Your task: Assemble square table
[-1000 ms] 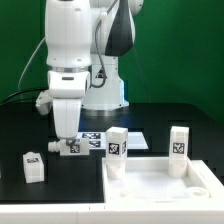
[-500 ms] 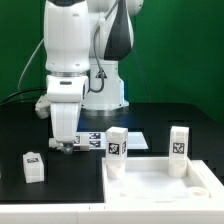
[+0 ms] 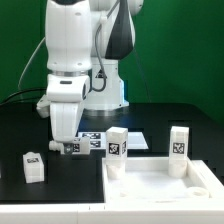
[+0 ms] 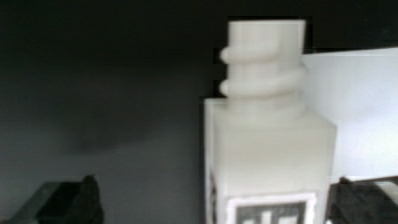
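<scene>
- My end effector (image 3: pixel 63 146) is low over the black table (image 3: pixel 60 200). Its jaws are spread wide and hold nothing.
- In the wrist view, only the two dark fingertips (image 4: pixel 66 200) show. A white lying leg (image 4: pixel 267 130) sits between them with its threaded peg end forward and a tag on its upper face.
- There is clear daylight between one fingertip and the leg. The other fingertip is close beside it, and I cannot tell whether they touch.
- The marker board (image 3: pixel 95 138) lies flat just beside the peg end.
- The square table slab (image 3: pixel 150 192) rests on the table toward the exterior view's right, rim up.
- Two upright legs (image 3: pixel 117 150) (image 3: pixel 179 150) stand at the slab's far corners.
- A spare leg (image 3: pixel 32 167) sits alone on the table at the exterior view's left, apart from the slab.
</scene>
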Controlling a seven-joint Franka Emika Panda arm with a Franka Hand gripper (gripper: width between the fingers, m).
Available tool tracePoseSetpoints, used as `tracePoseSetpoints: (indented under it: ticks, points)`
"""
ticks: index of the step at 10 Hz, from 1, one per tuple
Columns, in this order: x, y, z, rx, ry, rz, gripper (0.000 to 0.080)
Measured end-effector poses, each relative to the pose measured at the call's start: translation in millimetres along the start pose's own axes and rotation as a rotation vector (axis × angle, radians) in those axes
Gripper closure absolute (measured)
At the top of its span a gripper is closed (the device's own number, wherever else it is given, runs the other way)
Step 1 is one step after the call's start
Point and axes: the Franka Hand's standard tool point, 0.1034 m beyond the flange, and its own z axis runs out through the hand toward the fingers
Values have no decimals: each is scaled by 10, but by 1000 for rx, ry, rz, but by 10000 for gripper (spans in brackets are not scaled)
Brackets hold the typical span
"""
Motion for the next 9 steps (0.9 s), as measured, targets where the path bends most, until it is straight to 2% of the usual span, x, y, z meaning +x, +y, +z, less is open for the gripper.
tracePoseSetpoints:
  ticks: [2, 5, 8, 9]
  points:
    - [35, -52, 58, 15, 1, 42, 151]
    - [15, -70, 67, 17, 2, 54, 151]
    - [13, -71, 68, 17, 2, 55, 540]
    - [13, -71, 68, 17, 2, 70, 540]
